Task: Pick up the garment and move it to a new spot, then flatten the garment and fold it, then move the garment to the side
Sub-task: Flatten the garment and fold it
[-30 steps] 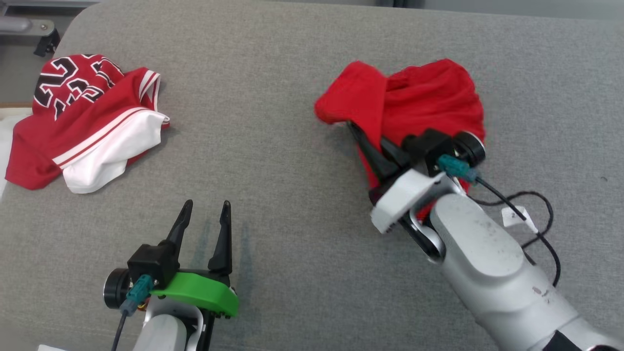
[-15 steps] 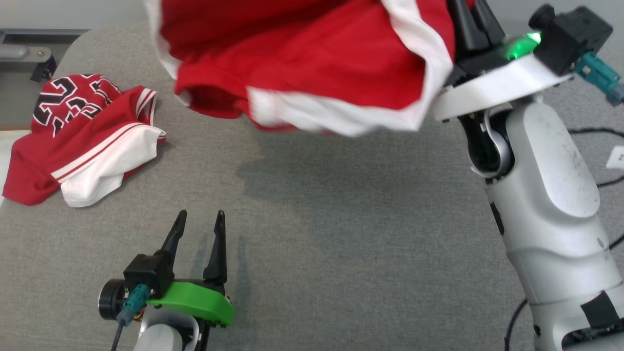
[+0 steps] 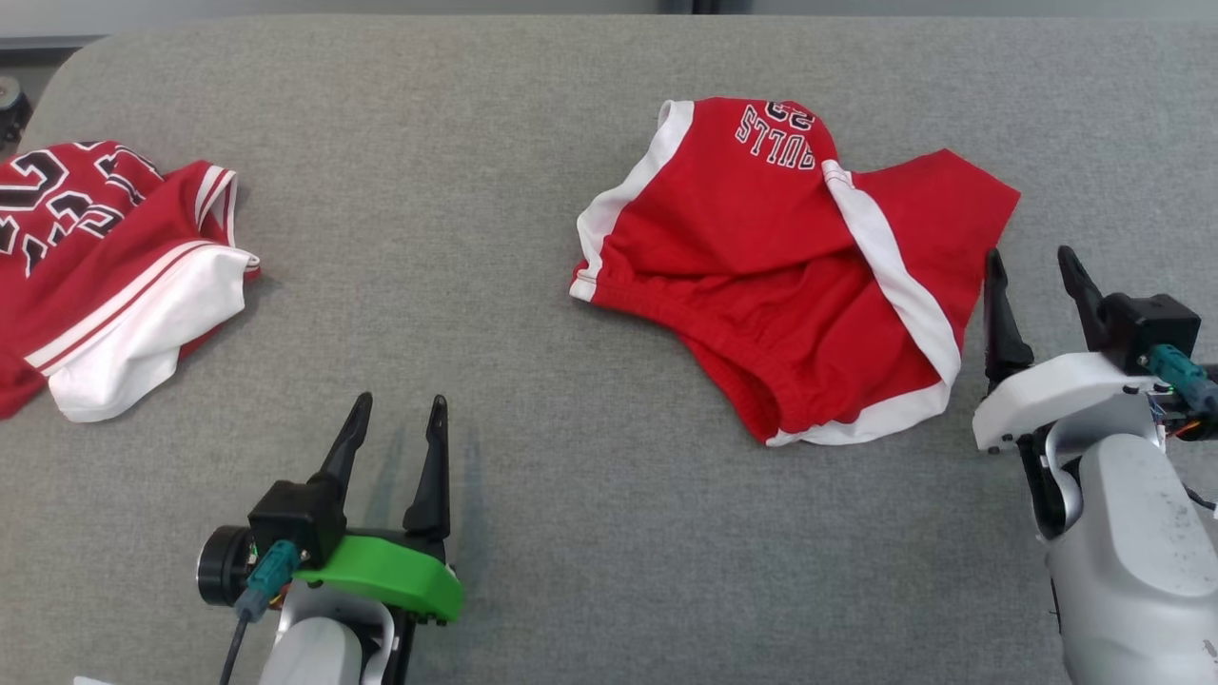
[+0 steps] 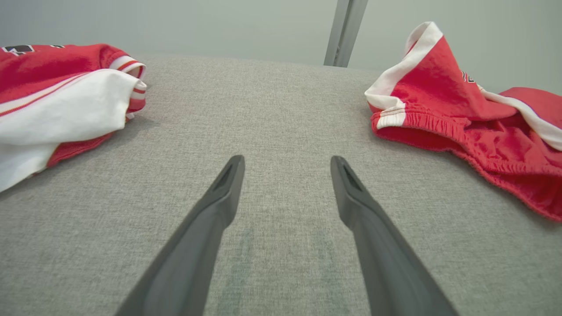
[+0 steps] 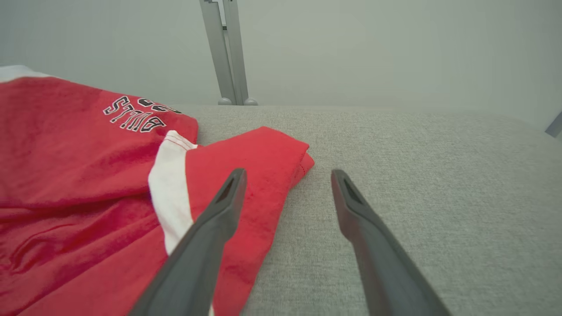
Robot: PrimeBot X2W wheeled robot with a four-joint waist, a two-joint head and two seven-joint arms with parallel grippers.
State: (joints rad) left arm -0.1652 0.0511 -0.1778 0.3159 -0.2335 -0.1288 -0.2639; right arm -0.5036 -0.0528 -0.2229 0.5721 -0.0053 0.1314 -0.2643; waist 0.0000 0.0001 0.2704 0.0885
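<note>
I count two garments, two tools: red shorts (image 3: 761, 276) centre-right on the table (image 3: 495, 190), jersey (image 3: 105, 276) at left edge. Right tool (image 3: 1028, 255) sits just right of the shorts, spread wide, empty; left tool (image 3: 402, 400) lower left, same.

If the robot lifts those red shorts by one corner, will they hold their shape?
Probably not: the red shorts lie creased and folded over themselves, so they'd likely droop. The thin cloth looks light. Pushed on the grey fabric surface, they'd probably wrinkle.
</note>
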